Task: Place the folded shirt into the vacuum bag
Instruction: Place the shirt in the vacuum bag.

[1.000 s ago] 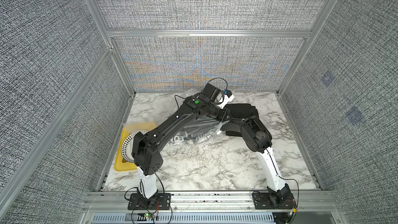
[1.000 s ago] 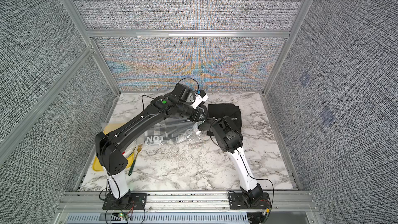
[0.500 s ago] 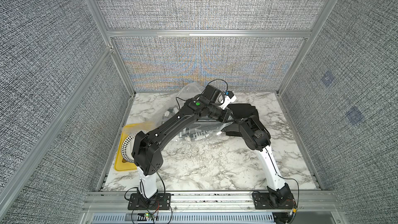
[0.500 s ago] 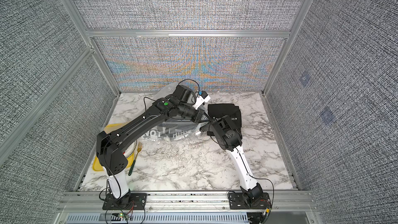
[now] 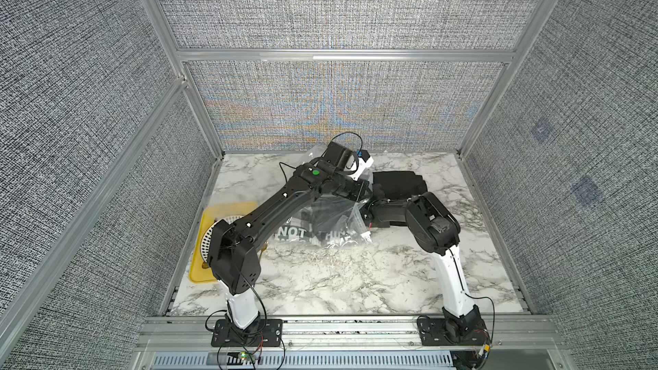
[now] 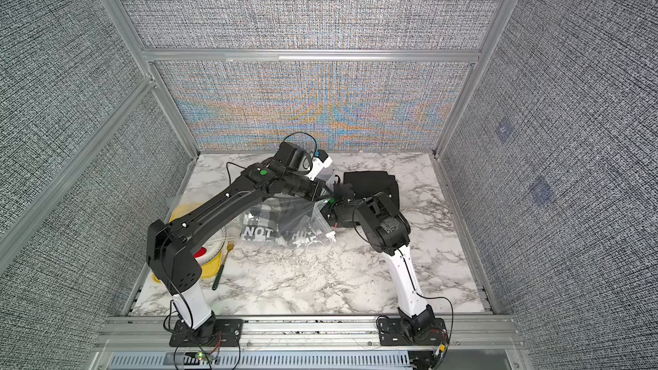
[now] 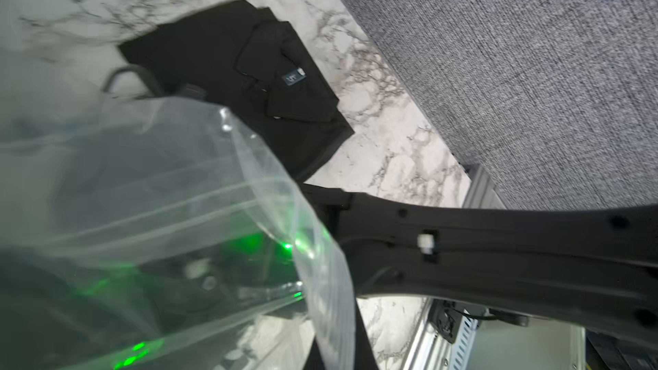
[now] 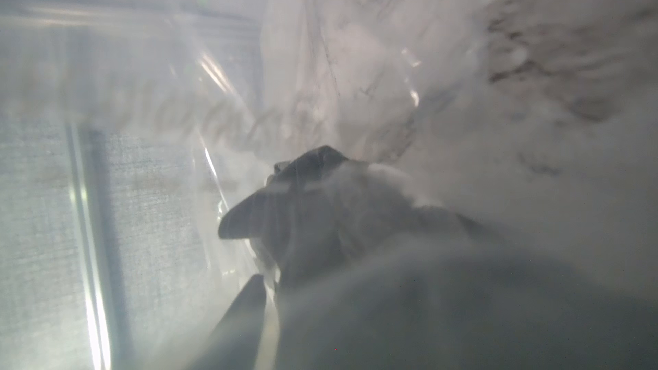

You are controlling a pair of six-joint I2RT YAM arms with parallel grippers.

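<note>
The vacuum bag (image 5: pixel 320 233) is clear crinkly plastic lying mid-table, with dark and printed cloth inside it. My left gripper (image 7: pixel 338 354) is shut on the bag's rim and holds the mouth up, as both top views show (image 6: pixel 325 190). A black folded shirt (image 5: pixel 398 186) lies flat on the marble outside the bag, just beyond its mouth; it is also clear in the left wrist view (image 7: pixel 242 76). My right gripper (image 6: pixel 320 208) reaches into the bag's mouth. In the right wrist view one finger (image 8: pixel 245 315) sits beside dark cloth (image 8: pixel 320 215) behind hazy plastic, and the other finger is hidden.
A yellow tray (image 5: pixel 228 211) with a white perforated plate stands at the left edge, partly under my left arm. A green-handled fork (image 6: pixel 222 265) lies beside it. Grey fabric walls and metal posts close in the table on three sides.
My left gripper has brought the bag's rim a little lower and farther left. The right arm has shifted sideways and lower at the bag's mouth.
</note>
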